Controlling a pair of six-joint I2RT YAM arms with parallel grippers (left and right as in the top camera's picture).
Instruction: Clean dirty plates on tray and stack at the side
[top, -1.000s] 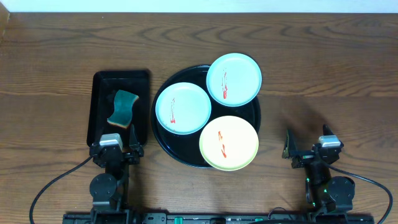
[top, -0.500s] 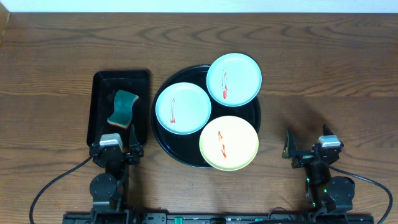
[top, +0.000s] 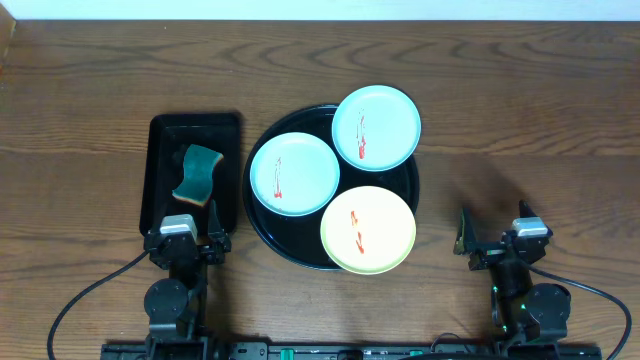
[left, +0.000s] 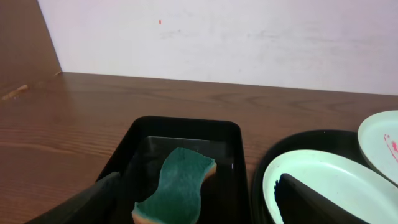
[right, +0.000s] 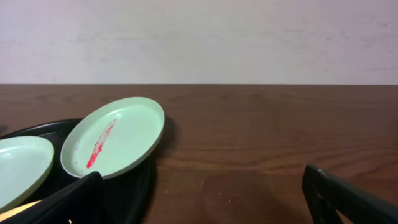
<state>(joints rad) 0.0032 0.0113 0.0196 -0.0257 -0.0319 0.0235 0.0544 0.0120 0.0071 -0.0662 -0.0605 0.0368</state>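
The round black tray (top: 262, 232) holds three dirty plates, each with red smears: a mint-green one (top: 294, 173) at the left, a second mint-green one (top: 376, 127) overhanging the far right rim, and a pale yellow one (top: 368, 229) at the near right. My left gripper (top: 186, 230) stands open near the table's front edge, just short of the rectangular tray. In the left wrist view, the left gripper (left: 198, 180) faces the sponge and holds nothing. My right gripper (top: 494, 236) is open over bare wood, right of the round tray. In the right wrist view, the right gripper (right: 202, 177) frames empty table.
A green sponge (top: 198, 173) with an orange underside lies in a small rectangular black tray (top: 160, 135), left of the round tray. In the left wrist view the sponge (left: 180, 183) is straight ahead. Brown wood tabletop (top: 530, 140) stretches to the right and far side.
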